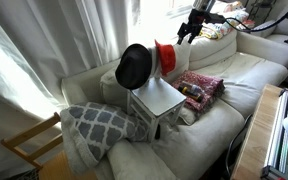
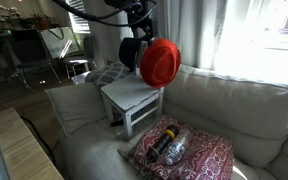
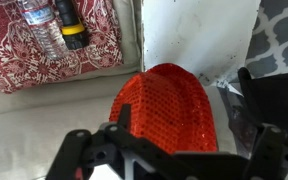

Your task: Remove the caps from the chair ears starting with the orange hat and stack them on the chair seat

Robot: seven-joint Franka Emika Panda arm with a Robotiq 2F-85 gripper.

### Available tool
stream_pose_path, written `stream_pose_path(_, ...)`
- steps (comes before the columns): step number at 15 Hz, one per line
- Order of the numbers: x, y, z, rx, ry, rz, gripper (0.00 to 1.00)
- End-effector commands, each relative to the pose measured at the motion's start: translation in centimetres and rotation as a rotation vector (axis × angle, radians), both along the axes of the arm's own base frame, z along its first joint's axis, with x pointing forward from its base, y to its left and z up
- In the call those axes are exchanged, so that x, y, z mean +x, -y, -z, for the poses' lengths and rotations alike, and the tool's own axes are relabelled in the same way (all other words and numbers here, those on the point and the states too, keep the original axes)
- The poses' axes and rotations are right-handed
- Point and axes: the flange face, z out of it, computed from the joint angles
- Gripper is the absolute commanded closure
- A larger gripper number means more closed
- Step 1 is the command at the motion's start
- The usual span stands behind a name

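One orange hat (image 3: 169, 105) just below hand (image 1: 186, 35)

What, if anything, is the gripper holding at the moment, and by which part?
Nothing: the open gripper hovers apart from the orange hat, which hangs on the white chair.

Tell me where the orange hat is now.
In an exterior view the orange hat sits on a top corner of the white chair, beside the black hat, with the red cushion nearby.

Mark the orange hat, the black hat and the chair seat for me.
orange hat (image 3: 169, 110), wrist view, middle of its crown.
black hat (image 1: 134, 67), exterior view, middle of its crown.
chair seat (image 1: 159, 97), exterior view, bare middle of the seat.
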Motion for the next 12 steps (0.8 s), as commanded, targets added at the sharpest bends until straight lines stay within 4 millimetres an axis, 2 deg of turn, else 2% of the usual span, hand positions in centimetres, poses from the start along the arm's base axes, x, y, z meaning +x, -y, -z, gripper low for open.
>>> stream_pose_path(1,0.0,0.0,0.0,0.001,-0.001,0.001,0.00)
stream_pose_path(4,0.1,0.1,-0.4,0.001,0.007,0.004,0.00)
stream_pose_path(12,2.5,2.5,3.2,0.026,0.172,0.023,0.00)
